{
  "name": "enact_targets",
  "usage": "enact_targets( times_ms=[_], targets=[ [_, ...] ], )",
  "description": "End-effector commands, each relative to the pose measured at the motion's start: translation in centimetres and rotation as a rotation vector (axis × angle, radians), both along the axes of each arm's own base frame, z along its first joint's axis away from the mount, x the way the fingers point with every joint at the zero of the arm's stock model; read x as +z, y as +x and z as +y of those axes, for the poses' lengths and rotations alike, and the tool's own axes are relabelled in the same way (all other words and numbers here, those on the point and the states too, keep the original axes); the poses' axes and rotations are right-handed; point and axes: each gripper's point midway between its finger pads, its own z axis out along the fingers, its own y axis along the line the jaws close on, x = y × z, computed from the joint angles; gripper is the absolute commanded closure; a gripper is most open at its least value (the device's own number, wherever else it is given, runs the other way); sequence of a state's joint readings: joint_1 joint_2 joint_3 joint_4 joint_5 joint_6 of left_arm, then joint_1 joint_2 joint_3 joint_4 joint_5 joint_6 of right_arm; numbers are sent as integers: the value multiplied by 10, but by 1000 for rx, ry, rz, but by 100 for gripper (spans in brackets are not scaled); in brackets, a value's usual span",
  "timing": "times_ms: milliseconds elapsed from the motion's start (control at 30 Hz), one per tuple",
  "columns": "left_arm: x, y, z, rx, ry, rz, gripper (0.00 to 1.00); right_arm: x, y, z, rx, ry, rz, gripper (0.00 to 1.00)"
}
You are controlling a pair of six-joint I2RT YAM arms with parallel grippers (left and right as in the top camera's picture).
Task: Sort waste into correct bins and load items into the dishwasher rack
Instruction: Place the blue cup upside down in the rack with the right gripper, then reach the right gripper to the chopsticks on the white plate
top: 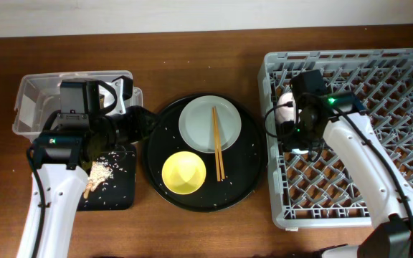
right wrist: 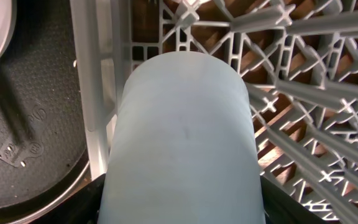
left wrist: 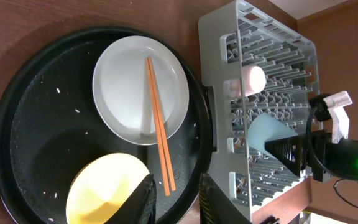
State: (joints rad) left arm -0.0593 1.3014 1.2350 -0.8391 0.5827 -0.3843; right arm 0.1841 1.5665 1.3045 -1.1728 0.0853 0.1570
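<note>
Looking down from overhead, find the right gripper [top: 297,135] at right of frame, over the left columns of the dishwasher rack [top: 407,61], just below the pink cup [top: 285,100] lodged there, load hidden under the wrist. Find the left gripper [top: 140,123] left of centre, at the rim of the round black tray [top: 156,183], with the plate [top: 199,118], chopsticks [top: 217,143] and yellow bowl [top: 184,173] waiting on it.

Turning to the left wrist view, note its fingers [left wrist: 143,199] parted at the bottom edge, gripping nothing, one overlapping the yellow bowl. At right, see the light-blue cup [left wrist: 267,132] being released by the right gripper among the pegs, near the pink cup.

Closing in through the right wrist view, see that cup filling the centre, being let go, far end by the rack's wall at top. To leave it seated well, open the fingers fully, clear of the pink cup, and draw away only once it is free.
</note>
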Motion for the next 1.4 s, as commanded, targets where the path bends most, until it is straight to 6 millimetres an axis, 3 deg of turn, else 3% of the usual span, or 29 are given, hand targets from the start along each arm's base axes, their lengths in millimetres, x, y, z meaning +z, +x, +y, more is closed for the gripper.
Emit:
enact_targets(
  times_ms=[0, 167, 367, 433, 533, 600, 633, 667, 700, 900, 1067, 1133, 1367],
  targets=[
    [2, 0, 1, -8, 15, -21, 77, -2, -1, 2, -3, 2, 4, 29],
    [2, 0, 1, -8, 15, -21, 77, -2, -1, 2, -3, 2, 4, 17],
    [8, 3, 3, -18, 31, -64, 78, 0, -1, 6, 0, 26, 3, 16],
    [9, 6, 14, 31, 88, -86, 77, 7, -1, 20, 12, 105, 6, 16],
    [9, 13, 52, 185, 268, -124, 75, 24, -1, 65, 118, 324, 4, 16],
    [11, 14, 75, 279, 374, -140, 66, 30, -2, 89, 182, 401, -7, 19],
    [10, 13, 84, 311, 412, -139, 43, 31, -2, 99, 205, 411, -15, 19],
    [6, 9, 90, 328, 443, -116, 13, 32, -1, 111, 245, 416, -35, 21],
    [4, 7, 90, 325, 447, -102, 1, 34, 0, 120, 271, 420, -50, 23],
    [2, 6, 90, 324, 448, -95, 0, 35, 11, 143, 257, 371, -130, 29],
    [2, 6, 90, 323, 449, -95, 0, 22, 16, 163, 285, 321, -156, 41],
    [2, 6, 91, 324, 449, -95, 0, 12, 14, 173, 305, 314, -132, 44],
    [2, 6, 91, 324, 449, -95, 0, -35, 15, 173, 232, 225, -29, 45]
  ],
)
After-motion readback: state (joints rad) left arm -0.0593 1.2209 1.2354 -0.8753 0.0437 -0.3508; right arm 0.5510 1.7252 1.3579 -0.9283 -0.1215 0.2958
